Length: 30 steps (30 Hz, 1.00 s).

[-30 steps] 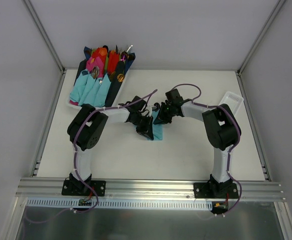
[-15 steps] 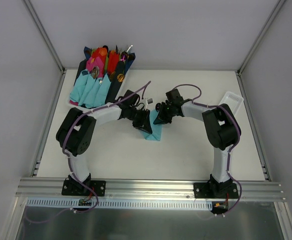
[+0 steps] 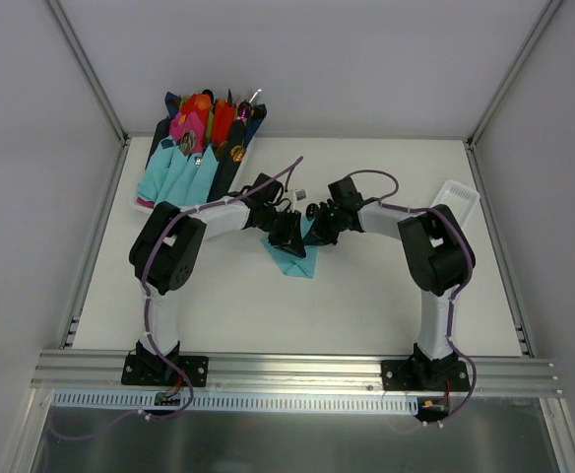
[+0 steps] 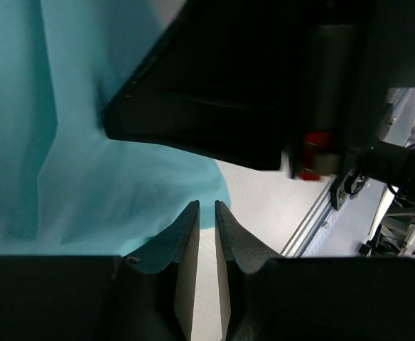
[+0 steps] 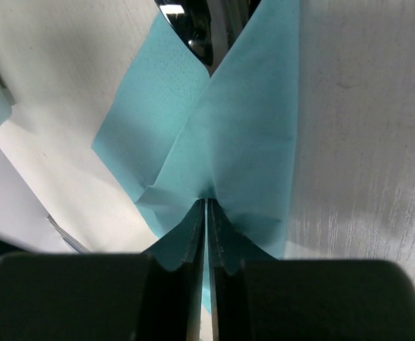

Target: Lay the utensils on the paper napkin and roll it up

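Observation:
The teal paper napkin (image 3: 294, 259) lies crumpled at the table's middle, between both grippers. My right gripper (image 3: 313, 229) is shut on a raised fold of the napkin (image 5: 243, 128), pinched at the tips (image 5: 207, 204). A dark shiny spoon bowl (image 5: 190, 25) pokes out from under the napkin's far edge; the other utensils are hidden. My left gripper (image 3: 286, 235) sits just left of the right one, its jaws (image 4: 206, 207) almost together with only bare table between them, at the edge of the napkin (image 4: 72, 177). The right gripper's black body (image 4: 214, 92) fills the left wrist view above.
A tray (image 3: 142, 205) at the back left holds several finished rolls in teal, pink, red and navy with cutlery tips showing. A white slotted basket (image 3: 457, 200) stands at the right edge. Grey walls enclose the table.
My left gripper has drawn back from the napkin's near side towards the far side, beside the right gripper. The napkin's near part has spread out to the left. The right gripper has held still.

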{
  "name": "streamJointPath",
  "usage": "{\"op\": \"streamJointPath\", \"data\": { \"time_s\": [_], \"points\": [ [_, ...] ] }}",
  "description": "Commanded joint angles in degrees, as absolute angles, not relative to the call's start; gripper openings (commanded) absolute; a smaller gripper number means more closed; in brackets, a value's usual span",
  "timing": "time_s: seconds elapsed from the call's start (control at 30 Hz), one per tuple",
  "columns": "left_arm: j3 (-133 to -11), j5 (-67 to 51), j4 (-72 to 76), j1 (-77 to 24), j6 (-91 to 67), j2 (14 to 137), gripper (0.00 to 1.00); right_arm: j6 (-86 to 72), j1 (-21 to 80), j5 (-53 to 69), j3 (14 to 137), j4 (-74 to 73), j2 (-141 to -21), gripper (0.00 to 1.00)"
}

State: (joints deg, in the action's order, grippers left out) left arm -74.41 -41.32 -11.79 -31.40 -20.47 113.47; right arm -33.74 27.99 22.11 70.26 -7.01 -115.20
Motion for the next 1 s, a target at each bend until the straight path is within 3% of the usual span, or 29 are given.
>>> {"op": "streamJointPath", "data": {
  "time_s": [0.0,0.47,0.5,0.63,0.97],
  "points": [
    [-76.38,-39.82,-11.69,-30.67,-22.15,115.92,0.14,-34.89,28.13,20.3,68.29,-9.41,-117.07,0.07],
    [-73.31,-35.77,-12.3,-27.69,-21.71,119.27,0.14,-38.14,28.21,21.35,64.25,-6.51,-115.22,0.03],
    [-72.95,-35.42,-12.48,-27.69,-21.45,119.18,0.14,-38.06,28.13,21.71,64.25,-6.33,-115.05,0.04],
    [-71.55,-35.77,-13.53,-27.16,-20.48,119.27,0.13,-36.48,27.77,22.85,65.47,-5.98,-114.0,0.24],
    [-72.16,-36.21,-16.79,-26.98,-16.27,119.09,0.12,-32.17,25.14,25.93,72.07,-6.33,-113.64,0.24]
  ]
}}
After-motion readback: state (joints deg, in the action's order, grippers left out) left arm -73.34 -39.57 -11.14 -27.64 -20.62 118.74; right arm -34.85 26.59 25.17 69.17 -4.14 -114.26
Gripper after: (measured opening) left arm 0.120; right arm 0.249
